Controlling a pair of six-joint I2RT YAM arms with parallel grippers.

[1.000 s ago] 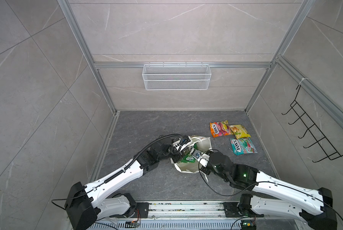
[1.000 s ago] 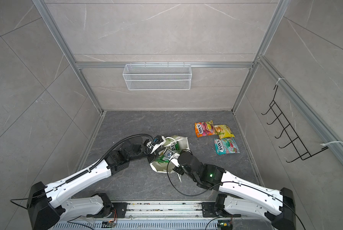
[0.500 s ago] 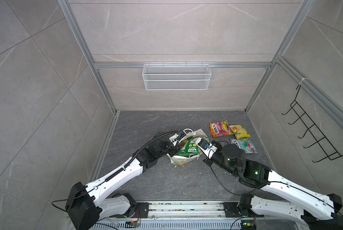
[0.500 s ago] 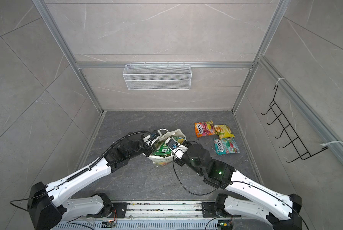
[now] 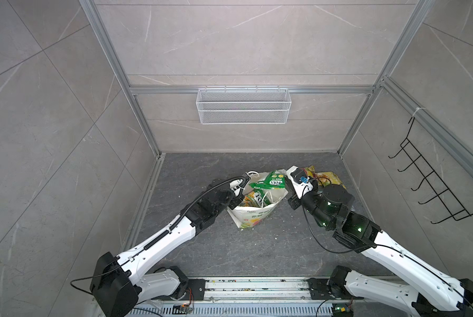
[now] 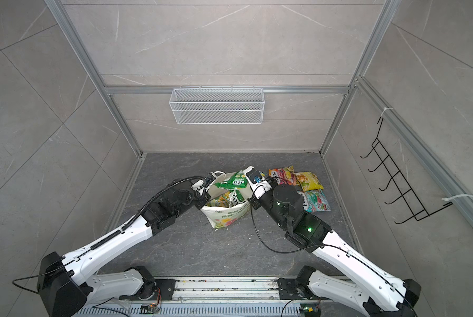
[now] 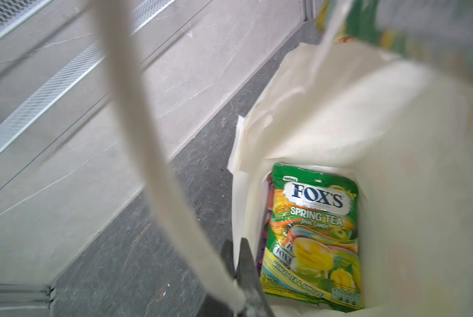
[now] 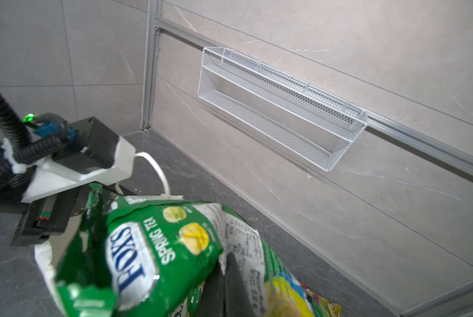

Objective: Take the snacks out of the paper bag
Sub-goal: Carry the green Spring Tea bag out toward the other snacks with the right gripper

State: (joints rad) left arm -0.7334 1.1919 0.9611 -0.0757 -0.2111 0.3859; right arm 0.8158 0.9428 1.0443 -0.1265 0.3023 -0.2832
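Right claw [image 8: 225, 270] is clamped on the green glossy FOX'S pouch [image 5: 269, 183], which is just above the mouth of the white flower-print paper bag [image 5: 253, 216]. Left claw [image 7: 239, 263] is closed on the bag rim; pin it there so the bag doesn't lift off the dark worktop [image 5: 229, 247]. Lift the pouch clear of the white cord handle [image 8: 158, 170], then set it by the three pouches lying beside the bag [image 6: 310, 181].

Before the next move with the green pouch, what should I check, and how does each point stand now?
1. Grip: right gripper shut on held green pouch: ok.
2. Lift: held green pouch above paper bag mouth: ok.
3. Hold: left gripper pinches bag rim, bag standing: ok.
4. Landing: floor beside orange pouch, yellow pouch, teal pouch free: cannot tell, arm covers part.
5. Bag empty: not ok, second green pouch inside.
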